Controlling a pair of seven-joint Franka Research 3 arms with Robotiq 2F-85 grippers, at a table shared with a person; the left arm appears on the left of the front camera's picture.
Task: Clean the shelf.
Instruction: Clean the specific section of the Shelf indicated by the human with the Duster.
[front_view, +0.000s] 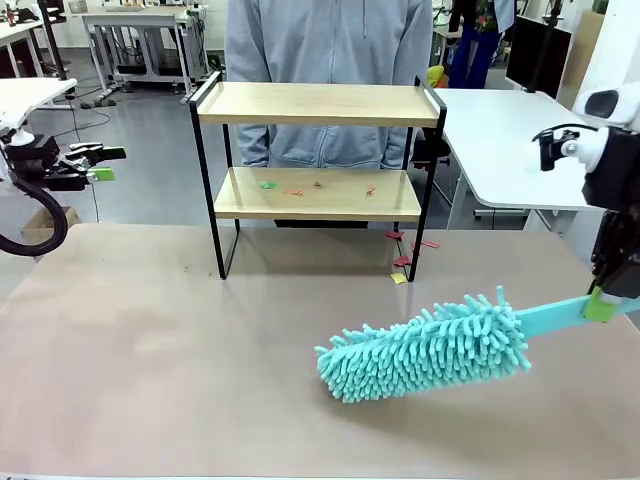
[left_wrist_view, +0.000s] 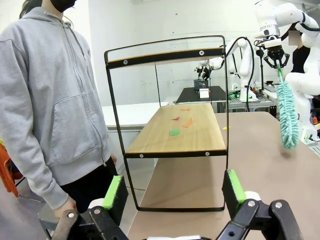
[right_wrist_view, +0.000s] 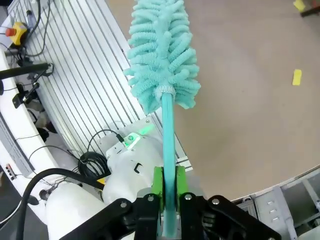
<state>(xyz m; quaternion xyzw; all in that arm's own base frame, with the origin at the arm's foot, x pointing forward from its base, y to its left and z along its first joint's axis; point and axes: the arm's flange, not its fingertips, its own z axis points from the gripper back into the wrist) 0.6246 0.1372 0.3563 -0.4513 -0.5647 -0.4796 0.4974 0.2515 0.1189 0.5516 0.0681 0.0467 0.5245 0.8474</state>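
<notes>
The shelf (front_view: 318, 104) stands at the far middle of the table, two light wood boards in a thin black frame; it also shows as the shelf (left_wrist_view: 175, 132) in the left wrist view. Small red and green scraps (front_view: 290, 189) lie on its lower board. My right gripper (front_view: 600, 305) is shut on the handle of a turquoise fluffy duster (front_view: 425, 348), whose head hangs low over the table's right front. In the right wrist view the duster (right_wrist_view: 161, 55) runs up from the shut green pads (right_wrist_view: 158, 186). My left gripper (front_view: 103, 165) is open at the far left, off the table.
A person in a grey hoodie (front_view: 325, 60) stands right behind the shelf. Red and yellow scraps (front_view: 402, 262) lie on the table by the shelf's right leg. A white table (front_view: 505, 140) stands at the right rear.
</notes>
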